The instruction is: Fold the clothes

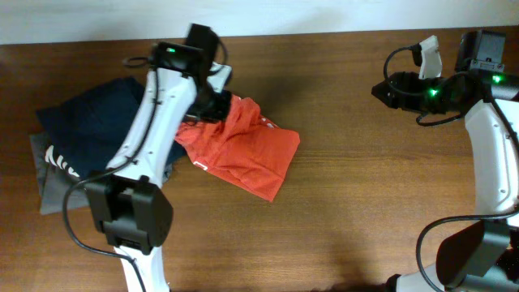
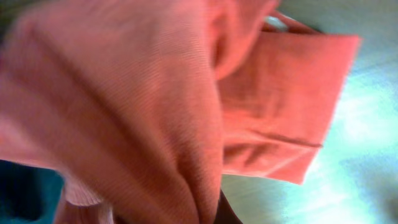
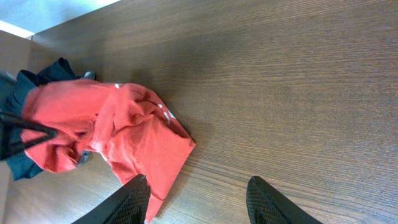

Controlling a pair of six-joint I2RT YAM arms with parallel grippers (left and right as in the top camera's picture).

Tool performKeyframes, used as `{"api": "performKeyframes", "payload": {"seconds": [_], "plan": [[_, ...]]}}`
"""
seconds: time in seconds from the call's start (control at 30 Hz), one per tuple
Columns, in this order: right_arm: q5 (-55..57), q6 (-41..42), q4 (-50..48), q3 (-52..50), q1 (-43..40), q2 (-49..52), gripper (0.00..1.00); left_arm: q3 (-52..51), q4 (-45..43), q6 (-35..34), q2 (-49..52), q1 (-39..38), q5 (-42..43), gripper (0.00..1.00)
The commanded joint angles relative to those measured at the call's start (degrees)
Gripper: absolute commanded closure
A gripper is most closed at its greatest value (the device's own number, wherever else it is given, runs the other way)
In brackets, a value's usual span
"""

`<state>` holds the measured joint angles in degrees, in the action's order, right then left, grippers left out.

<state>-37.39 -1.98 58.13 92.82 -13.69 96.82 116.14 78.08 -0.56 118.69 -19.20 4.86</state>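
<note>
Orange-red T-shirt [image 1: 247,150] bunched | left fingers [image 1: 217,109] pinching its edge | right fingers [image 1: 388,91] spread, well apart from it

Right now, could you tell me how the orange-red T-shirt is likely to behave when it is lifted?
Probably floppy: the T-shirt lies crumpled in soft folds and bunches at the left gripper, so it should drape rather than hold shape. It looks thin and light. Pushed across the wooden table, it would likely wrinkle.

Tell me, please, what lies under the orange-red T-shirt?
The orange-red T-shirt rests mostly on the wooden table; its left edge overlaps the navy garment. Anything beneath the bunched cloth is covered and cannot be seen.
</note>
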Motion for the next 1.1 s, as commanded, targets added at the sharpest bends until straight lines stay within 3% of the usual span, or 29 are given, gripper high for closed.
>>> {"api": "performKeyframes", "payload": {"seconds": [0.0,0.13,0.37,0.6,0.77,0.9,1.07], "plan": [[0.1,-0.8,0.0,0.4,-0.2,0.1,0.45,0.4,0.0,1.2,1.1,-5.2,-1.8,0.99],[0.1,-0.8,0.0,0.4,-0.2,0.1,0.45,0.4,-0.3,0.3,4.0,-10.9,-2.3,0.96],[0.1,-0.8,0.0,0.4,-0.2,0.1,0.45,0.4,0.0,0.2,8.1,-18.0,-3.6,0.47],[0.1,-0.8,0.7,0.4,-0.2,0.1,0.44,8.8,5.1,-0.1,8.0,-18.7,-8.4,0.42],[1.2,-0.9,2.8,0.4,2.6,0.1,0.43,20.9,11.4,-0.3,8.0,-13.5,-11.3,0.3],[5.5,-1.1,3.2,0.4,9.3,0.1,0.42,28.6,13.1,-0.3,8.0,-6.6,-10.6,0.18],[10.6,0.4,0.5,0.3,21.9,2.0,0.4,29.4,13.7,-0.2,8.0,2.0,-5.6,0.16]]}}
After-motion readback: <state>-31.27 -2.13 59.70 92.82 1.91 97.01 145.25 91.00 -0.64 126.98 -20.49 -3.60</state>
